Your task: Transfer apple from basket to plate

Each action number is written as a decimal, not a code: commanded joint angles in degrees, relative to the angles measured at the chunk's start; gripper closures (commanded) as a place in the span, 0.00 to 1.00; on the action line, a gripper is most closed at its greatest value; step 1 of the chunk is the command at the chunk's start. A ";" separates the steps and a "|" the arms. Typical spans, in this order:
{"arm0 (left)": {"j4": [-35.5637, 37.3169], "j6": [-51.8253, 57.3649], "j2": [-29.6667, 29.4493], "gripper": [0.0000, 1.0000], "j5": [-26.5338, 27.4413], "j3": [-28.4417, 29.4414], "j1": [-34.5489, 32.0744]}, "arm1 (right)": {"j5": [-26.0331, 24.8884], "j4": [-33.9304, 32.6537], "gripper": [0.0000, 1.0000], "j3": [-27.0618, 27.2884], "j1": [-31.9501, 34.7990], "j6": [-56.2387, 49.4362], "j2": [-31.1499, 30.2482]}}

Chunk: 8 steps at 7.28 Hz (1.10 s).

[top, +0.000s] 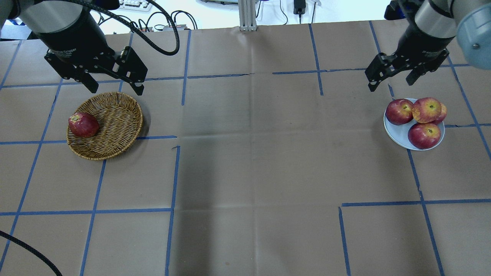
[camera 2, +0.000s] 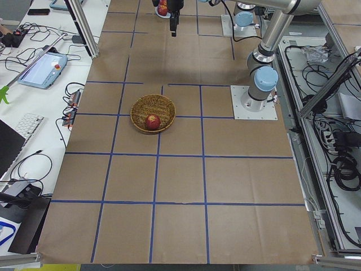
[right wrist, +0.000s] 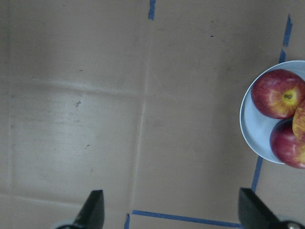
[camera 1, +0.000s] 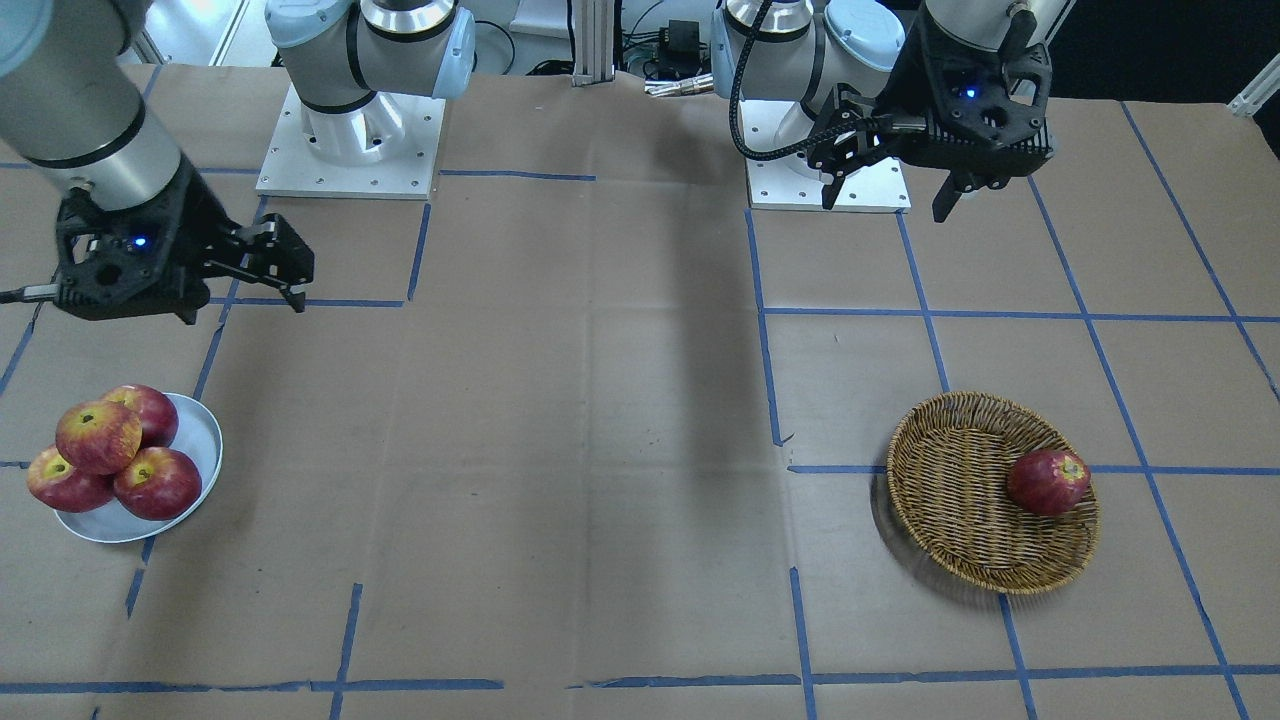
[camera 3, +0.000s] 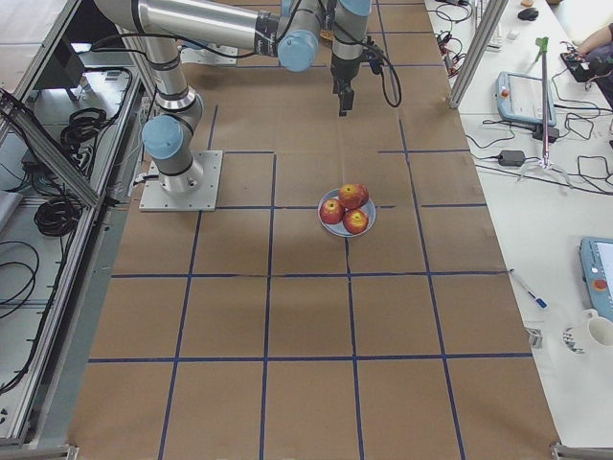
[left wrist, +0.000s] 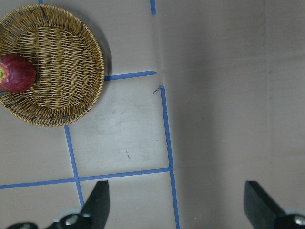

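The pale streaky apple (camera 1: 98, 436) with a yellow-orange blush lies on top of three deep-red apples on the white plate (camera 1: 197, 437), also seen from overhead (top: 426, 110). The wicker basket (top: 115, 119) holds one deep-red apple (top: 83, 125) at its edge. My left gripper (top: 115, 88) is open and empty, raised just behind the basket. My right gripper (top: 390, 83) is open and empty, raised beside the plate (top: 398, 132). The left wrist view shows the basket (left wrist: 62, 67) ahead of the open fingers. The right wrist view shows the plate (right wrist: 252, 129) at the right edge.
Brown paper with a blue tape grid covers the table (top: 249, 153). The two arm bases (camera 1: 350, 150) stand at the robot's side of the table. Keyboards, cables and tablets lie off the table ends.
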 commanded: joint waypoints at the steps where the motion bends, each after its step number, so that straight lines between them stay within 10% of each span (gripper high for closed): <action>1: 0.10 -0.08 0.16 0.01 -0.07 0.00 -0.03 | -0.50 0.76 0.00 0.63 3.09 6.48 -2.33; 8: 0.45 0.45 0.34 0.01 0.02 0.00 -0.12 | -0.68 -0.64 0.00 4.15 3.18 7.03 -5.68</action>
